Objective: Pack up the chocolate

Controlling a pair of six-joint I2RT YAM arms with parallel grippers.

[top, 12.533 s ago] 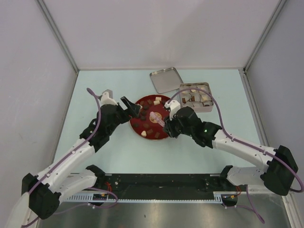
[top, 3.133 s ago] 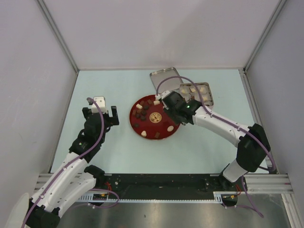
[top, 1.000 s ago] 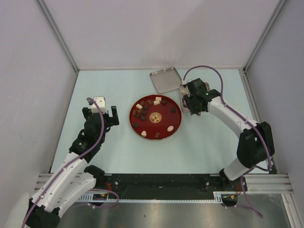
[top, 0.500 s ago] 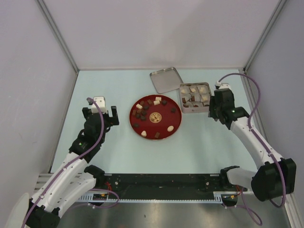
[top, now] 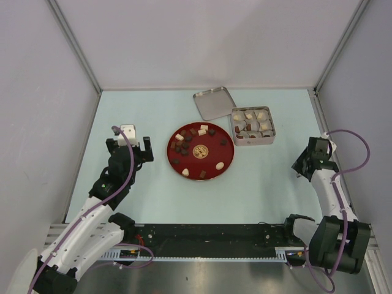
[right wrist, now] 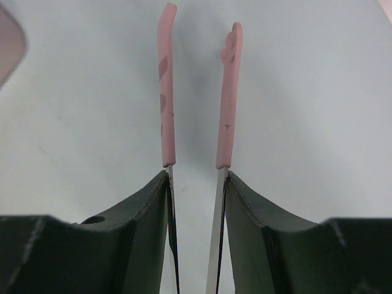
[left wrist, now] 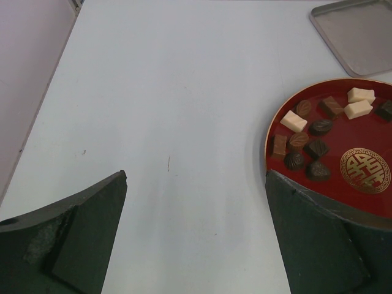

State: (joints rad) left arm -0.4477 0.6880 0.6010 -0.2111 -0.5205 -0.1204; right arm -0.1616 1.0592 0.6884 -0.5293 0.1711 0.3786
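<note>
Left claw: the left claw (left wrist: 196, 177) is spread wide over bare table (left wrist: 171, 92), just left of the plate and holding nothing. It has not shifted in the last few seconds.
Right claw: the right claw (right wrist: 195, 177) is pinching the handles of the pink tongs (right wrist: 165, 92). The tong tips stand apart with nothing between them, over bare table.
What changed: a second ago the right arm hung over the tin. It has since swung out to the right edge of the table, well apart from both tin and plate.
What it means: my guess is that a piece has just been dropped off and the arm is either between trips or pulling back. Packing is not finished, since many pieces still sit on the plate.
Plate: the plate (top: 208, 166) is red and round, in mid-table. It holds more than a dozen chocolates (top: 180, 147). There is a dark cluster on its left side, cream blocks toward the far edge, and a cream oval with a few loose pieces on the near side. The gold emblem at the centre is uncovered.
Tin: the square tin (top: 252, 144) stands open, just right of the plate and a little beyond it. Cream and brown pieces cover most of its floor. Whether any free spots remain is too small to tell.
Lid: the lid (top: 214, 103) lies flat beyond the plate, by the tin's far-left corner, and holds no pieces.
</note>
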